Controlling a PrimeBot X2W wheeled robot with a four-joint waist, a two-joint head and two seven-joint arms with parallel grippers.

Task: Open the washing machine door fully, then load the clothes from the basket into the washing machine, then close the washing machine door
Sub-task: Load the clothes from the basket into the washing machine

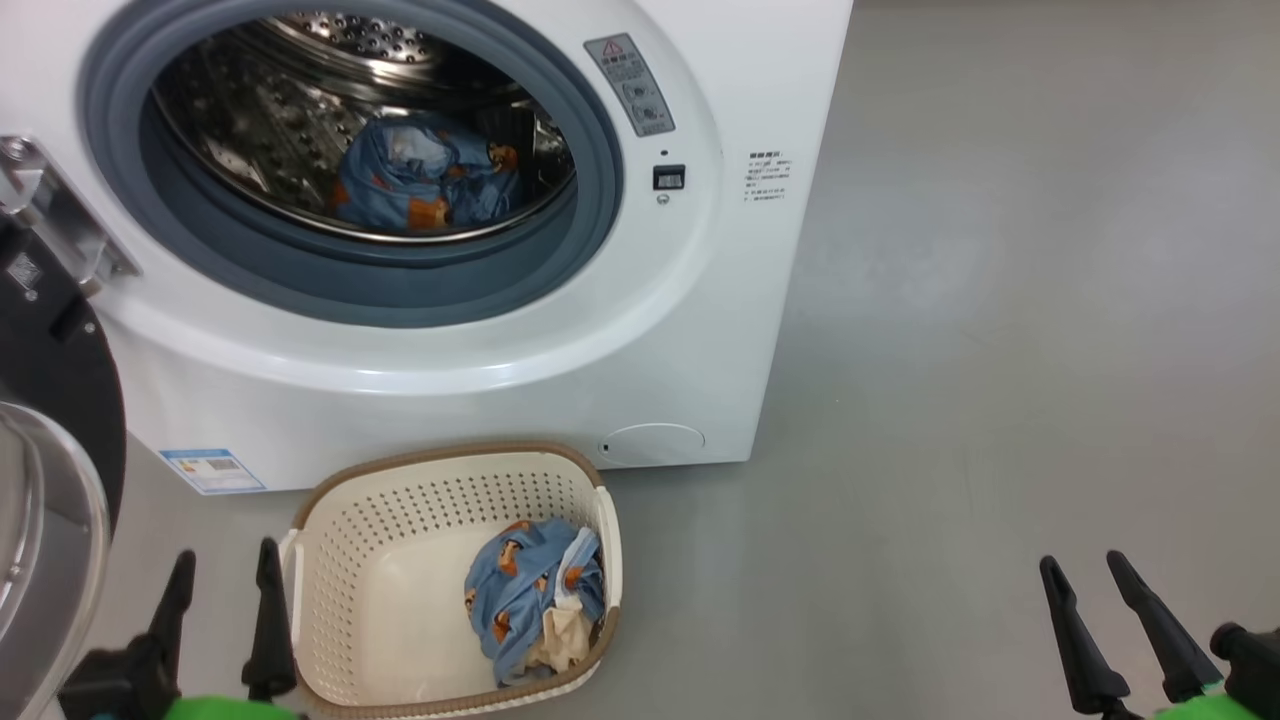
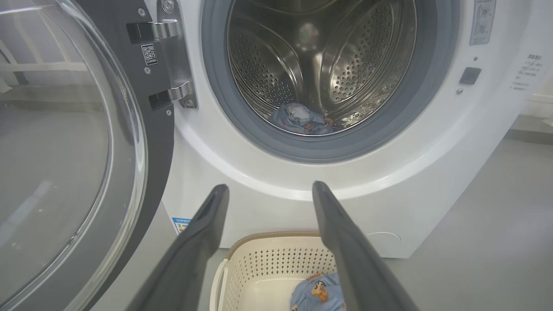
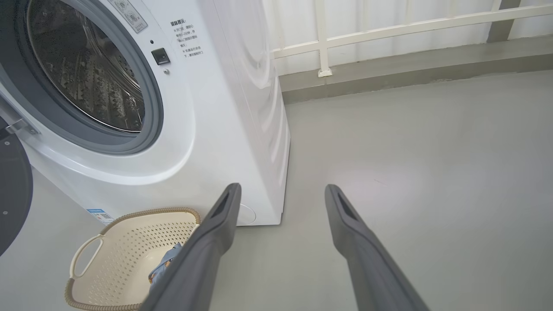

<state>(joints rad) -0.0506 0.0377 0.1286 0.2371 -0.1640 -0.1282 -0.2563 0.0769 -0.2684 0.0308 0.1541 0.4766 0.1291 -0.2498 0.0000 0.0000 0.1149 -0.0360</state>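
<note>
Grey floor [image 3: 410,142]; white railing [image 3: 389,30] behind.

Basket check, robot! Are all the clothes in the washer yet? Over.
Left gripper and right gripper open, empty. Door wide open. Blue garment in drum; more clothes in basket. Nothing blocking.

Bright, even light; sharp, wide-angle bowing.

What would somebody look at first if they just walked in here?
The big white washing machine grabs the eye first: its round door is swung wide open on the left, and a blue bundle with orange cartoon figures lies in the shiny steel drum. On the grey floor just in front sits a cream basket with more clothes heaped at its right end.
</note>
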